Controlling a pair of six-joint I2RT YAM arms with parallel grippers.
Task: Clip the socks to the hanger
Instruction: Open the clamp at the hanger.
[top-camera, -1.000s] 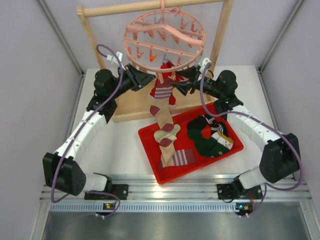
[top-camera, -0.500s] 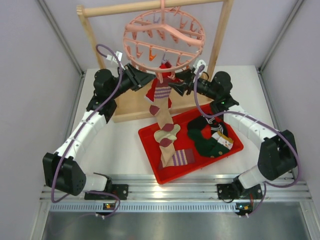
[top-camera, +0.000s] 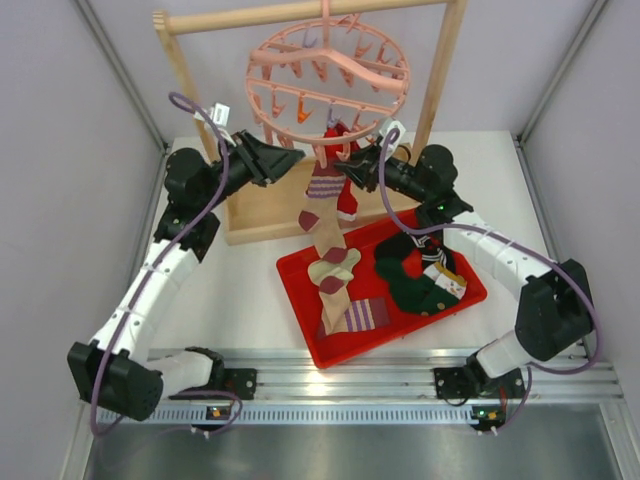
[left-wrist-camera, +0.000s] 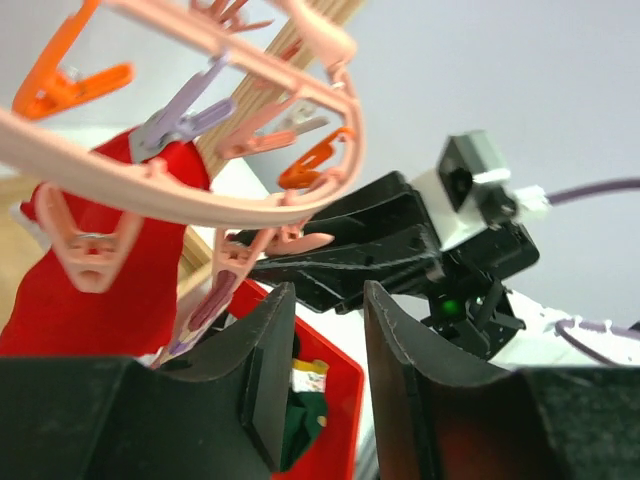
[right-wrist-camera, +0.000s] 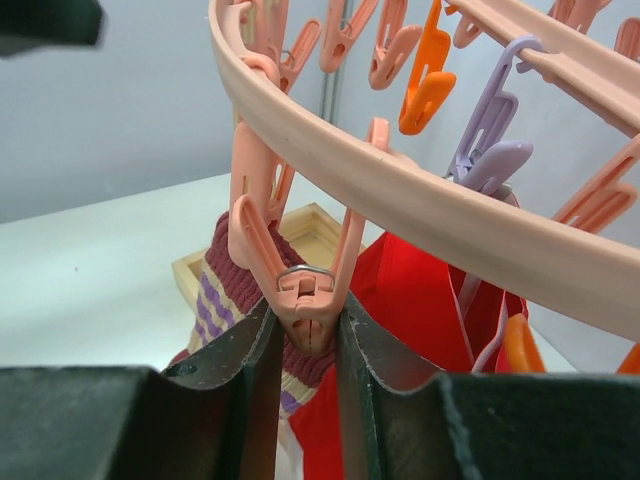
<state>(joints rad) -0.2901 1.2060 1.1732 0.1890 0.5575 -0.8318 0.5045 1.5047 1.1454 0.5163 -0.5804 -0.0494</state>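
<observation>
**One clenched, one released**

Right jaws clench one pink peg (right-wrist-camera: 305, 290) on the hanger (right-wrist-camera: 400, 190); left jaws stand released, empty. Two hang from it — a striped-cuff sock (top-camera: 325, 195), a red sock (top-camera: 346, 200) — with one red tray (top-camera: 300, 275) of loose socks (top-camera: 420, 285) on the counter (top-camera: 250, 290) below.

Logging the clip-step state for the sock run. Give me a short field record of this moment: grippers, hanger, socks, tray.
left gripper: open, empty, beside the hanger
right gripper: shut on pink peg at the cuff of the tan striped sock
hanger support: wooden rack
hanging: red sock, tan striped sock
red tray: loose socks, tan-purple, dark green, black-white
</observation>
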